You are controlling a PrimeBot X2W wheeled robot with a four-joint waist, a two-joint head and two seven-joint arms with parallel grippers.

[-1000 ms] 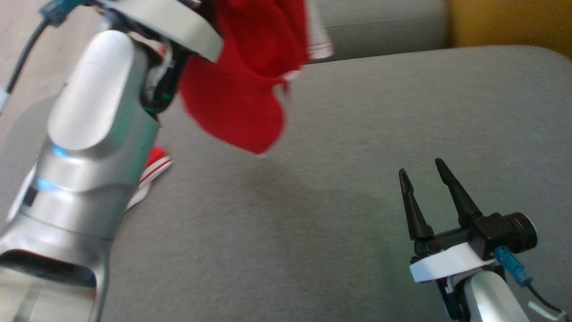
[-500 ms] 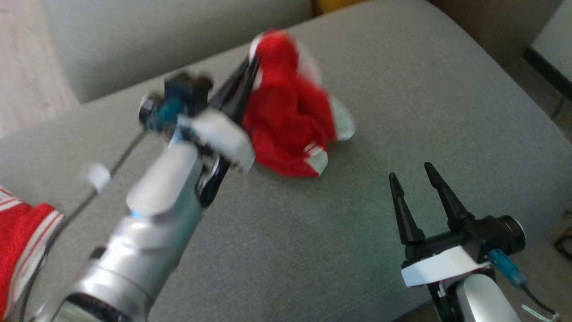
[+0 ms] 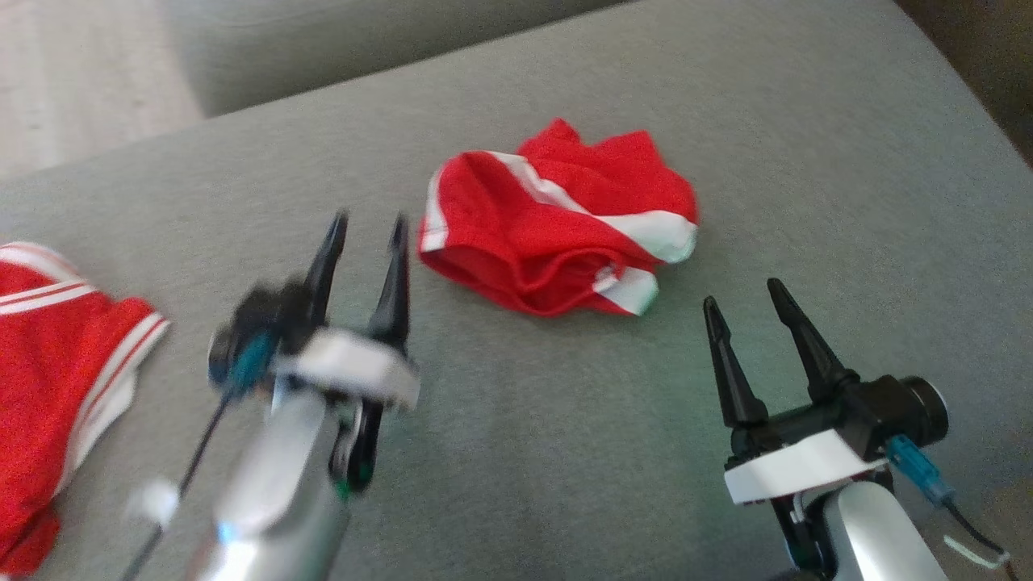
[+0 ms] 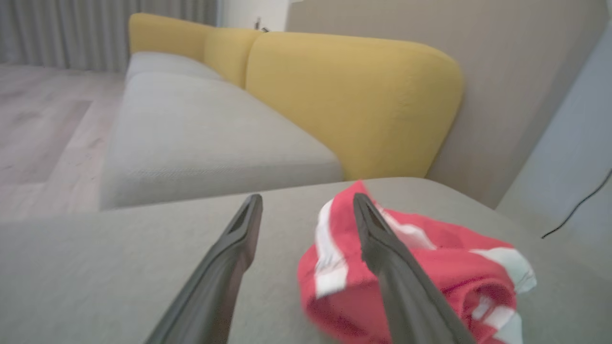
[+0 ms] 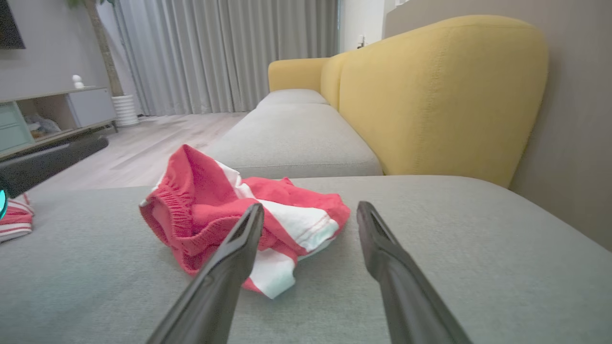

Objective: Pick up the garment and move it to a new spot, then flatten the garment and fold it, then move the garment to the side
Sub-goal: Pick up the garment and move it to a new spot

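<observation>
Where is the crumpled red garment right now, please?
The crumpled red garment lies on the grey cushion, central in the head view, ahead of and between the left gripper and right gripper.

Grey cushion [image 3: 847, 145]: bare fabric all round the crumpled red garment [image 3: 557, 234]. There is a clear lane between the garment and the right gripper [image 3: 741, 292], and a wide bare stretch to the garment's right. The left gripper [image 3: 367, 219], fingers parted, crowds the garment's left edge; it is blurred, so contact is uncertain. A second red garment [image 3: 56, 363] takes up the cushion's left end, well apart. A yellow backrest [image 5: 440, 91] rises past the far edge, to the right.
</observation>
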